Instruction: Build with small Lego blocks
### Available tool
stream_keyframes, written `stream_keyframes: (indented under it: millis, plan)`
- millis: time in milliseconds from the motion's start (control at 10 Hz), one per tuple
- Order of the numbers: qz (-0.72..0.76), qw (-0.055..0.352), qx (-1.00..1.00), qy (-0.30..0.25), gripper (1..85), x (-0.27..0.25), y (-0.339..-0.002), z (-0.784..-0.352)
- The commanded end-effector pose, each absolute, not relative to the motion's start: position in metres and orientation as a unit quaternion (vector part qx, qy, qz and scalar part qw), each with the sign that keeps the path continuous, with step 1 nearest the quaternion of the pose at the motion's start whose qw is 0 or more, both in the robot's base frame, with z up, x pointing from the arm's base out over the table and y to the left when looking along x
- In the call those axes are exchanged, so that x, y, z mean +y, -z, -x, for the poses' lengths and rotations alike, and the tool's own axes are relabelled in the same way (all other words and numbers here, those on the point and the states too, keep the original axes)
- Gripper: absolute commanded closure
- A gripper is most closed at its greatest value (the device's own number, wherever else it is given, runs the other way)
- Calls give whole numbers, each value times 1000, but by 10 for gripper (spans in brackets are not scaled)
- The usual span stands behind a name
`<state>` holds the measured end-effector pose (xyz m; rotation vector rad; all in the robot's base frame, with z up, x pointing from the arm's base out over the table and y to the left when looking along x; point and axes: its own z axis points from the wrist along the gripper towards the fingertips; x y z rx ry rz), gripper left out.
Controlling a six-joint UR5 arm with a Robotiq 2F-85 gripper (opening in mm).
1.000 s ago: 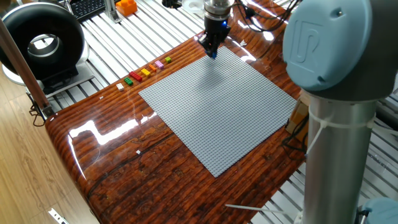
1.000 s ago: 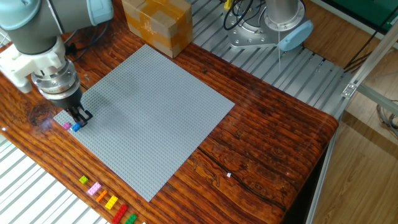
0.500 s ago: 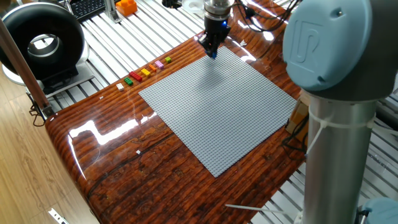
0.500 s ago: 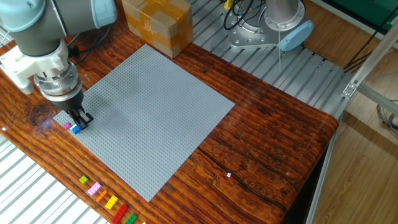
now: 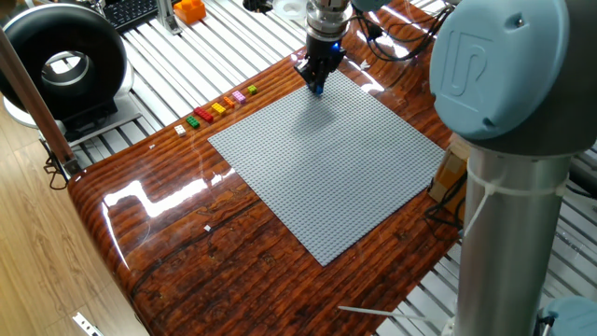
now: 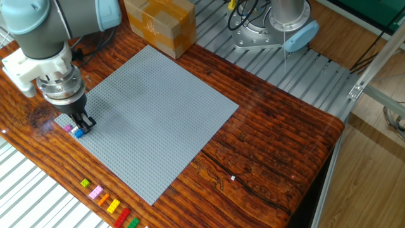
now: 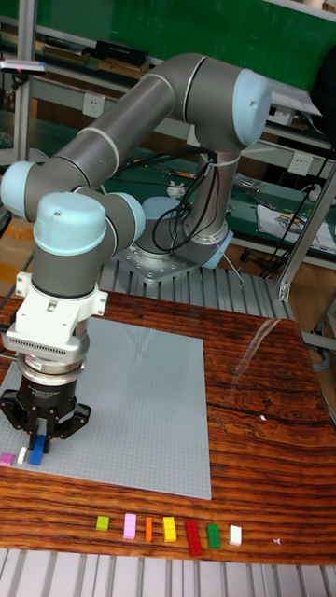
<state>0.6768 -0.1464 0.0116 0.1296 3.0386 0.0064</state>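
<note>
My gripper (image 6: 80, 125) points straight down over the corner of the grey baseplate (image 6: 152, 107). It is shut on a blue brick (image 6: 78, 132) that sticks out below the fingertips, at or just above the studs. A white brick sits on the plate right beside it, with a pink one beyond. In the tall fixed view the gripper (image 7: 37, 440) holds the blue brick (image 7: 35, 455) with the pink brick (image 7: 7, 459) to its left. The one fixed view shows the gripper (image 5: 315, 82) at the plate's far corner. Several loose small Lego blocks (image 7: 169, 529) lie in a row on the wood.
A cardboard box (image 6: 159, 25) stands beyond the baseplate's far corner. A second arm's base (image 6: 278, 25) is bolted to the slatted metal surface. The row of loose bricks (image 6: 107, 202) lies near the table's edge. A black round device (image 5: 61, 61) and an orange object (image 5: 189, 11) sit off the table.
The gripper and blue brick have shifted slightly down and away from the plate corner, ending farther from the pink brick. The loose bricks have not moved.
</note>
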Motion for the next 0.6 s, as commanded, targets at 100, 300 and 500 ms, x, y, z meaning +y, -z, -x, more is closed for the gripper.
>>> stream_keyframes:
  millis: [100,300,500]
  plan:
    - [-48,52,997,-3,847,-148,-11,-676]
    - [-50,52,997,-3,847,-148,-10,-675]
    - [-50,52,997,-3,847,-149,-9,-674]
